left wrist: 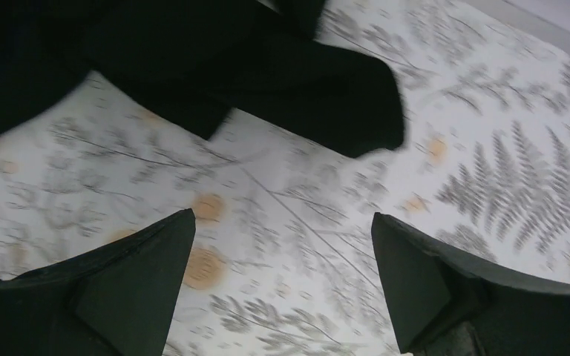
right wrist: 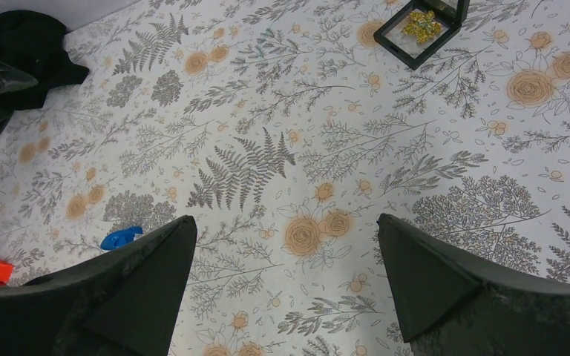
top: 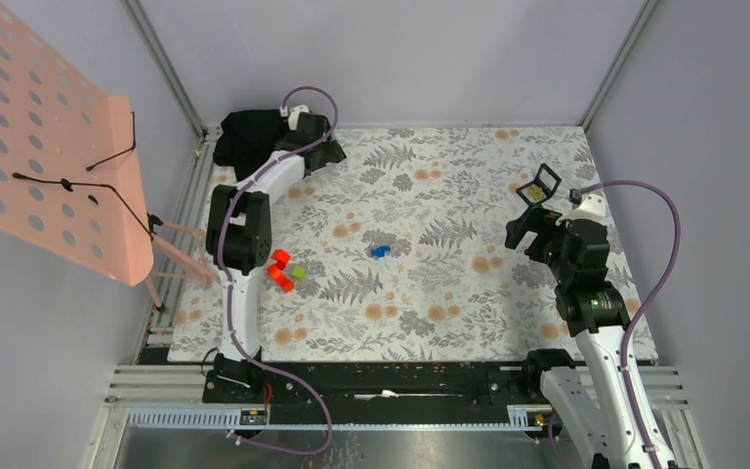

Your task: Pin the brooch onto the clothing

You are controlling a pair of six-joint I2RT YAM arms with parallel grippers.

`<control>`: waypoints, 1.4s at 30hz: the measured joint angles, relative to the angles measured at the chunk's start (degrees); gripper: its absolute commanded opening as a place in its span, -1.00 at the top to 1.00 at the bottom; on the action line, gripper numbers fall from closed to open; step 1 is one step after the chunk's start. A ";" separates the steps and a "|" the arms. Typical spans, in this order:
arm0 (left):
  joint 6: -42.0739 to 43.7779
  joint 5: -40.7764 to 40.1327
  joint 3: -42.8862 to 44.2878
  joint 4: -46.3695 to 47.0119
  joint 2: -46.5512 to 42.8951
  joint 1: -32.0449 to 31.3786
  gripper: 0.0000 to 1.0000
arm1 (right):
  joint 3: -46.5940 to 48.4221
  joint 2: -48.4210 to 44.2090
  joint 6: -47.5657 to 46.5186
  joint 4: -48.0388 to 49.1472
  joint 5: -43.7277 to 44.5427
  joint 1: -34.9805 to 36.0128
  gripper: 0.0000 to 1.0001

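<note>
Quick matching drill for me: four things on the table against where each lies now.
Things: 1 brooch; 2 shirt; 3 blue piece; 4 red blocks.
Places: A far left corner; B mid-table; C in the black box, far right; D left side, beside a green block.
Pairs: 1-C; 2-A; 3-B; 4-D.

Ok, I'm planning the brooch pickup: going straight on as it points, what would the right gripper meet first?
Most likely the tablecloth, though depth is unclear. The right gripper is open, and the brooch in its black box lies farther on, off to one side of that line.
</note>
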 measured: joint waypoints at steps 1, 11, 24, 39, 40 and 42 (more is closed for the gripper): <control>0.22 -0.11 0.00 -0.55 0.22 1.27 -0.93 | 0.00 0.04 0.00 0.00 -0.09 0.00 -0.99; 2.32 -0.74 9.60 -4.04 5.66 9.18 -0.73 | 0.00 1.40 0.00 0.00 -0.26 0.00 -0.99; 3.58 1.36 24.39 -9.75 16.04 10.93 -0.45 | 0.00 2.69 0.00 0.02 -0.28 0.00 -0.99; 1.38 5.57 24.44 -10.19 16.04 13.11 1.00 | 0.00 2.60 0.02 0.02 -0.81 0.00 -0.99; 1.09 6.14 24.17 -9.79 16.04 13.20 1.00 | 0.00 2.58 0.00 0.00 -0.90 0.00 -0.99; 1.05 7.80 21.16 -6.80 15.08 13.20 1.00 | 0.00 2.58 0.00 0.02 -1.16 0.00 -0.99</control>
